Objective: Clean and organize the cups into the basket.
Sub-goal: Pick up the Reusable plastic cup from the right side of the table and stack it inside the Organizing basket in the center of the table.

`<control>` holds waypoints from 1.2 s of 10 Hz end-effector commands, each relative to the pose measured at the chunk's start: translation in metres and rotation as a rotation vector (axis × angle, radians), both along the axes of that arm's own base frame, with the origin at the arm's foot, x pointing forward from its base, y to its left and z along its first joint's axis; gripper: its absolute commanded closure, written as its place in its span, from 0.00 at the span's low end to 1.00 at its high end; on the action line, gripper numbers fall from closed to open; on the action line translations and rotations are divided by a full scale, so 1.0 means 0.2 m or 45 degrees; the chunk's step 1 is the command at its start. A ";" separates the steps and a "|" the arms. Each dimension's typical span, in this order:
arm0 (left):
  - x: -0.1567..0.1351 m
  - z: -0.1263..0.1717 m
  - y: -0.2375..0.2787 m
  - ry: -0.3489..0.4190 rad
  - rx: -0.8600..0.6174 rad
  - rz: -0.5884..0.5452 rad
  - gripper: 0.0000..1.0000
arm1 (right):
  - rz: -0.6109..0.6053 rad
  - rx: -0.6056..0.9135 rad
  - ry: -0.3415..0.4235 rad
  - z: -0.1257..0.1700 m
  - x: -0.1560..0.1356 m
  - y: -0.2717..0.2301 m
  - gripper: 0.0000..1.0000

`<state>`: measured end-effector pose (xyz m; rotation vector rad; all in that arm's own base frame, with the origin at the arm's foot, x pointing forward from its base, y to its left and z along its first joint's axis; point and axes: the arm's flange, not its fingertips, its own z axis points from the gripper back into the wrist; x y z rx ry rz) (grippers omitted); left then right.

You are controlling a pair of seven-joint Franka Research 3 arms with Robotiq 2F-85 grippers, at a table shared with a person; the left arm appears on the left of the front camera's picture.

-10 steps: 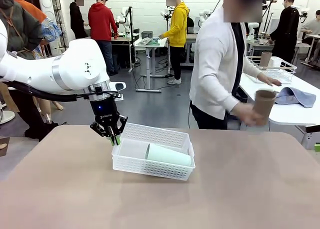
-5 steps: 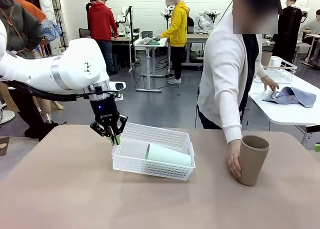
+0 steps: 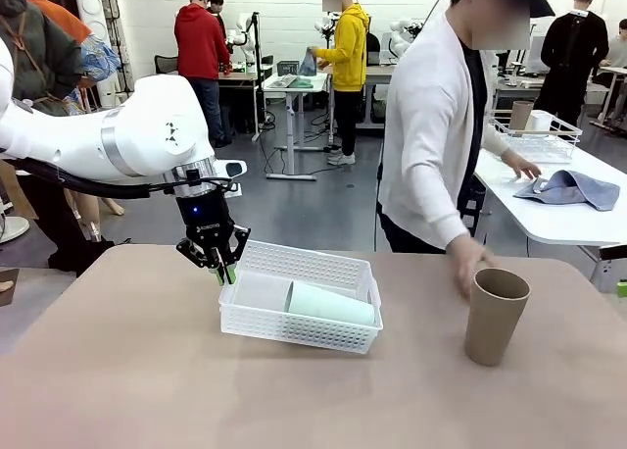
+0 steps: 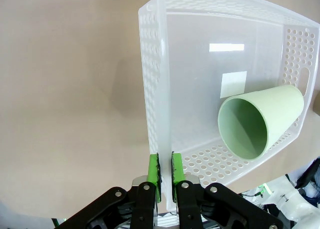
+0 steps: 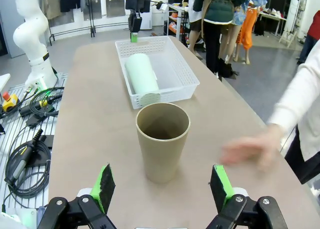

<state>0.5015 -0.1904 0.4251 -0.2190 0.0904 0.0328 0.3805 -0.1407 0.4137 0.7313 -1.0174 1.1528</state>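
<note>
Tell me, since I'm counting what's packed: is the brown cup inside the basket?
No, the brown cup stands upright on the table, apart from the basket.

My table point(image 3: 147, 390) carries the basket point(image 3: 294, 329) at the left pincer point(image 3: 227, 273) and a brown cup point(image 3: 495, 317) upright before the right pincer point(image 5: 162, 179).

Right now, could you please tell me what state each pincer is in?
Left pincer: closed on the basket wall.
Right pincer: open, holding nothing; the brown cup stands upright just ahead of it.

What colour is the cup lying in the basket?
The cup is pale mint green, seen best in the left wrist view.
</note>
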 end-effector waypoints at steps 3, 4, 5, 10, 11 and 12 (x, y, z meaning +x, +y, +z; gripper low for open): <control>0.00 0.00 -0.01 -0.012 0.000 0.005 1.00 | 0.003 0.000 0.001 -0.01 -0.02 0.02 0.00; 0.00 0.00 -0.01 -0.012 0.000 0.005 1.00 | 0.000 0.000 0.000 0.00 0.00 0.00 0.00; 0.00 0.00 -0.01 -0.012 0.000 0.005 1.00 | 0.008 0.030 0.067 -0.13 0.09 -0.04 0.00; 0.00 0.00 -0.01 -0.012 0.000 0.005 1.00 | 0.083 0.067 0.091 -0.48 0.23 -0.01 0.00; 0.00 0.00 -0.01 -0.012 0.000 0.005 1.00 | 0.089 0.074 0.064 -0.53 0.25 0.00 0.00; 0.00 0.00 -0.01 -0.012 0.000 0.005 1.00 | 0.110 0.096 0.056 -0.57 0.26 0.02 0.00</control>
